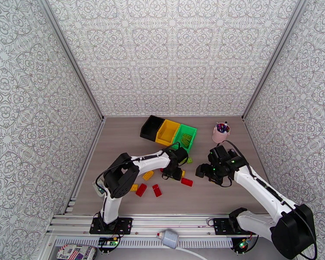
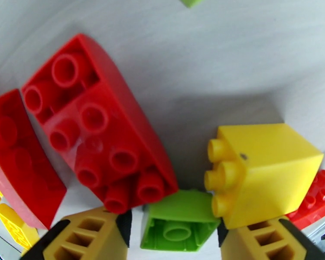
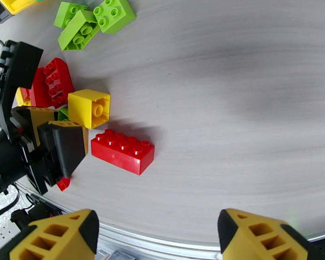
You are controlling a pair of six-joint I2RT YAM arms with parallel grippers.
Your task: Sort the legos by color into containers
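Left gripper [image 2: 175, 232] is down on the grey wood-grain counter [image 1: 119, 144] in the brick pile. Its jaws are part open and straddle a small light green plastic brick [image 2: 180, 217] lying studs-down. One finger looks right against the brick and a thin sliver of counter shows at the other, so no firm grip yet.

Around it in the left wrist view:
- A yellow cube brick [image 2: 266, 170] lies on its side, touching the green one.
- A large red curved brick [image 2: 97, 126] lies studs up, just beside it.
- A second red curved brick [image 2: 15, 157] sits further left.

Right gripper [image 3: 158, 230] hangs wide open with nothing between its fingers, over the middle of the counter. A red 2x4 brick [image 3: 123, 150] lies ahead of it. Three more green bricks [image 3: 93, 20] are clustered further off.

The top view shows the black bin [image 1: 151, 128], yellow bin [image 1: 167, 133] and green bin [image 1: 189, 126] in a row at the back of the counter. Green pieces are in the green bin. Loose yellow bricks [image 1: 148, 175] and red bricks [image 1: 141, 190] lie near the left arm.
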